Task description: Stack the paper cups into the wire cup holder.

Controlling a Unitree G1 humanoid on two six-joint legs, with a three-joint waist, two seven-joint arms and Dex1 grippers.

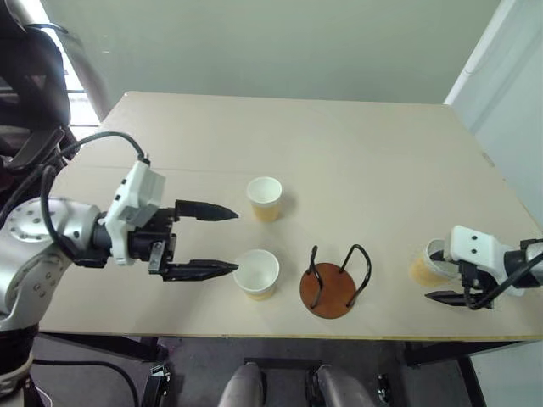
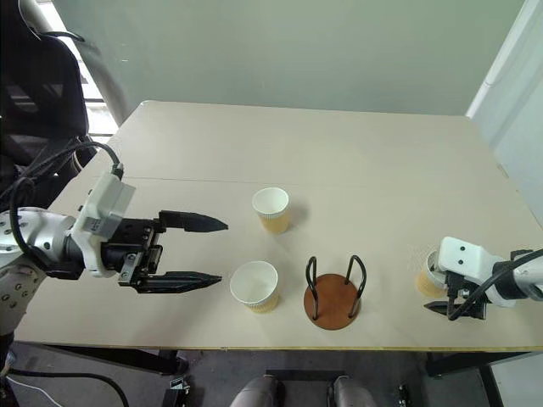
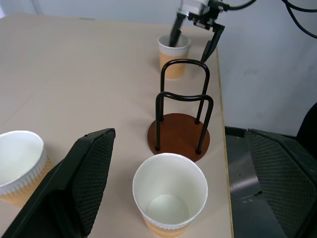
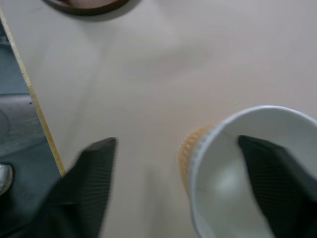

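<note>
From my station the table [image 1: 356,144] reads as matt, pale board, smooth with a faint seam; the three paper cups [image 1: 264,198] look like ribbed tan paper outside, plain white inside, dull rather than shiny; the wire cup holder [image 1: 329,284] has a reddish-brown disc with a soft satin sheen and thin black wire loops, slightly glossy; the left gripper [image 1: 222,241], just beside the nearest cup, shows black fingers [image 3: 89,173] with finely textured matt pads; its housing looks like white plastic.
</note>
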